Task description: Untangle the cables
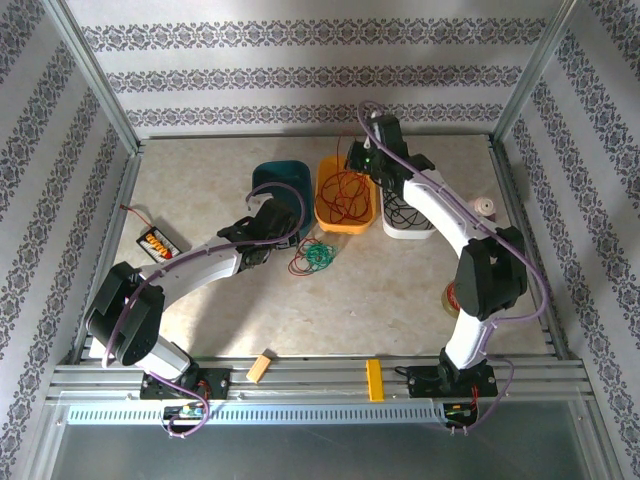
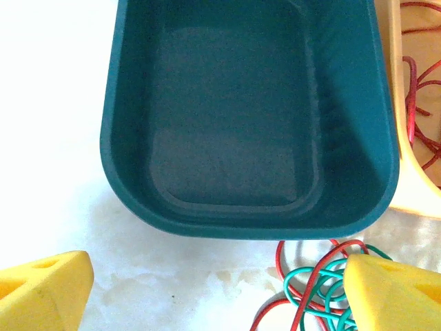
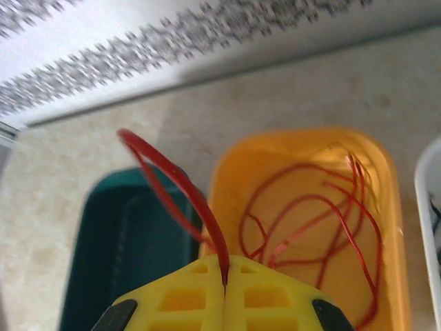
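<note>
Red cable (image 3: 182, 183) is pinched in my right gripper (image 3: 224, 272) over the orange bin (image 3: 296, 136). If its loops snag, I may drag them out. My left gripper (image 2: 217, 289) gapes, empty.

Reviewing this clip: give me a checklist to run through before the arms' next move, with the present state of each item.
1. The right hand shut on the thin red wire: ok, its loop rises from the closed fingertips.
2. That hand above the orange plastic bin: ok; loose red wire lies inside.
3. Held wire free of the wire in the bin: cannot tell.
4. The left hand open and empty: ok.
5. The teal plastic bin empty: ok.
6. The green-and-red wire tangle separated: not ok, intertwined beside the left hand.
</note>
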`<state>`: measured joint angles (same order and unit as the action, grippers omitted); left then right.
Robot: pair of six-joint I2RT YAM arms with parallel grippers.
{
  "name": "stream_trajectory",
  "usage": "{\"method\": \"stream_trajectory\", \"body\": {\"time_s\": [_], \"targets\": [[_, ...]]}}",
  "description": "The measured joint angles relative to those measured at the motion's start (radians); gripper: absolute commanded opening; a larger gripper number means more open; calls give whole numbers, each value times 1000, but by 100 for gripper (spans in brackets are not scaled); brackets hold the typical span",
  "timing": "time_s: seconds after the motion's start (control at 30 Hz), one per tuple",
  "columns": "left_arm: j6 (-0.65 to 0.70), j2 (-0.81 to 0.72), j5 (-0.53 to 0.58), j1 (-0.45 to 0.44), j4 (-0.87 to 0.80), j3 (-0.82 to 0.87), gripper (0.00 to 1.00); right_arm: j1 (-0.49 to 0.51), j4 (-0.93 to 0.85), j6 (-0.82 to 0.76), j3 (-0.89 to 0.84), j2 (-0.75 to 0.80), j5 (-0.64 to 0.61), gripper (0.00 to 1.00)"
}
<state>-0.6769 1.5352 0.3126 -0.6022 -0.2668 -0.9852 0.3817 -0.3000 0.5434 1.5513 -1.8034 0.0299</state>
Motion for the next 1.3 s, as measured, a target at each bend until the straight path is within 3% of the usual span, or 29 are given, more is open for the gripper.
{"method": "stream_trajectory", "body": {"time_s": [0.3, 0.97, 1.2, 1.3], "targets": [[0, 0, 0, 0, 0, 1, 94, 1, -83, -46, 11, -145, -67, 0], [0, 0, 0, 0, -9, 1, 94, 49, -301, -143, 312, -476, -180, 0], [0, 0, 0, 0, -11, 1, 94, 55, -330, -156, 315, -468, -180, 36], [1, 0, 0, 0, -12, 1, 95, 54, -333, -166, 274, -412, -182, 45]]}}
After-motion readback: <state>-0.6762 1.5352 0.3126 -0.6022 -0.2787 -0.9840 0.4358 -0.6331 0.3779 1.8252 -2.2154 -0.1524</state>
